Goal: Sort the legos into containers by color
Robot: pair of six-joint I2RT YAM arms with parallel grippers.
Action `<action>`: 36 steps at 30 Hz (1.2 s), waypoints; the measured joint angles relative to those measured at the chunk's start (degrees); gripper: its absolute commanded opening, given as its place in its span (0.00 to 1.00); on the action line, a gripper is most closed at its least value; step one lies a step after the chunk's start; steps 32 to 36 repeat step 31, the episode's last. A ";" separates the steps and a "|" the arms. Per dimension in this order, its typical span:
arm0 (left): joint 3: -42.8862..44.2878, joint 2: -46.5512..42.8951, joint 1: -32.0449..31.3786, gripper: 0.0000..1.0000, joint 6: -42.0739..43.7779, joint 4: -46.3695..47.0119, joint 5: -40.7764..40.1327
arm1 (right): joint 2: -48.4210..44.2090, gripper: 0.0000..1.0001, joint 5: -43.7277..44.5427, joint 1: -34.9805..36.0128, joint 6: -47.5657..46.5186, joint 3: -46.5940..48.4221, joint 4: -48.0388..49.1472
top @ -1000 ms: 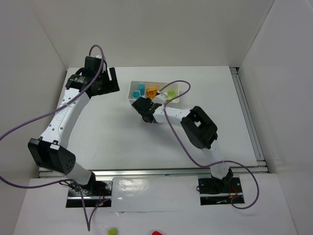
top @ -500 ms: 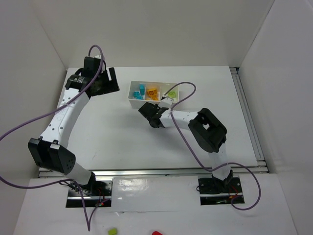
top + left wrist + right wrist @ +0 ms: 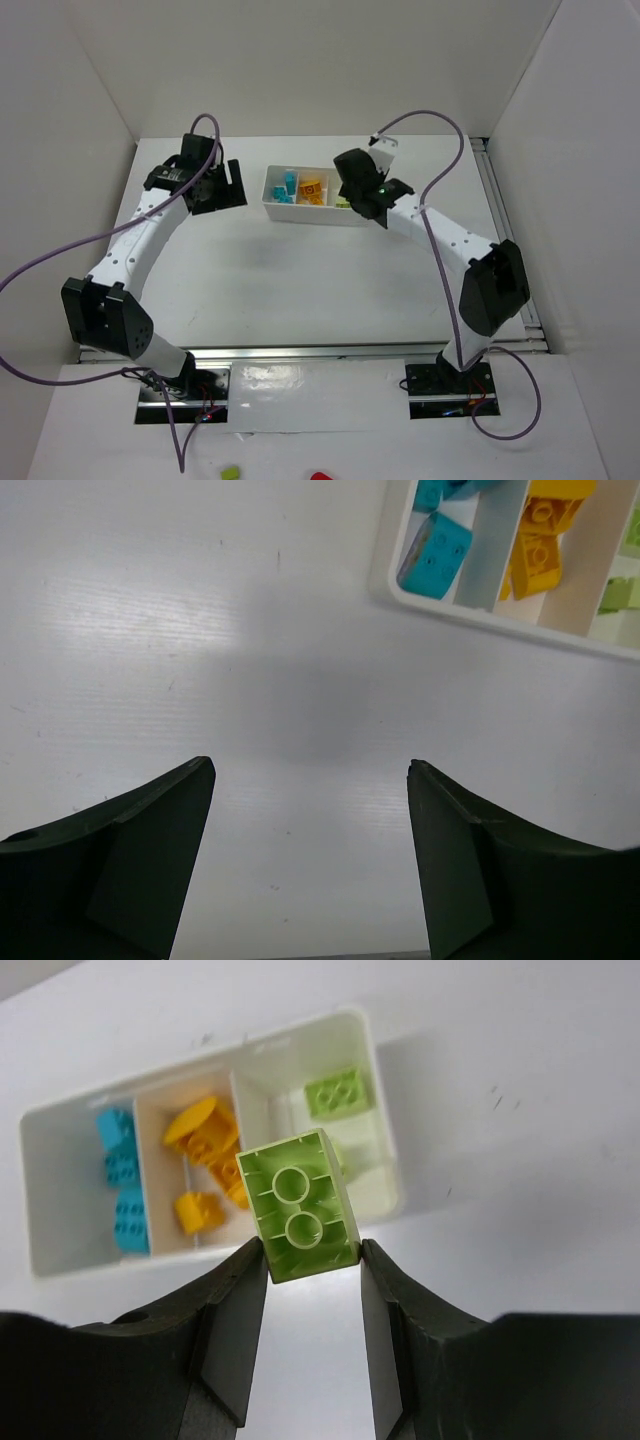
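The white three-compartment tray (image 3: 300,212) stands at the back middle of the table. It holds cyan legos (image 3: 120,1195) in the left compartment, orange-yellow legos (image 3: 205,1160) in the middle one and two light green legos (image 3: 338,1090) in the right one. My right gripper (image 3: 312,1250) is shut on another light green lego (image 3: 300,1205), underside towards the camera, held above the tray's near right part. In the top view it (image 3: 358,190) hangs over the tray's right end. My left gripper (image 3: 310,770) is open and empty over bare table, left of the tray (image 3: 385,575).
White walls close in the table at the back and both sides. A metal rail (image 3: 505,230) runs along the right edge. Purple cables loop over both arms.
My right gripper has swung from the table in front of the tray up and back to above the tray's right end. My left gripper has shifted slightly nearer.
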 measured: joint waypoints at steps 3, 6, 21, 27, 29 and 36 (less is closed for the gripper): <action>-3.04 -0.42 0.00 0.88 -0.09 0.07 0.37 | 3.93 0.35 -2.16 -4.81 -3.69 4.57 0.09; -4.31 -1.29 0.00 0.88 -0.13 -0.04 0.39 | 9.90 0.35 -4.46 -7.21 -6.60 8.28 1.36; -4.39 -3.87 0.00 0.90 -0.28 0.42 0.37 | 14.75 1.00 -0.68 -10.43 -11.93 16.98 -3.30; -4.37 -6.12 0.00 0.90 -0.28 0.48 0.35 | -0.31 1.00 9.16 -20.17 -9.66 13.90 -11.87; -4.39 -8.00 0.00 0.91 -0.28 0.79 0.42 | -6.88 1.00 11.87 -24.44 -8.76 9.62 -14.38; -4.39 -9.79 0.00 0.91 -0.31 1.49 0.42 | -12.79 1.00 13.07 -26.71 -7.87 4.46 -16.70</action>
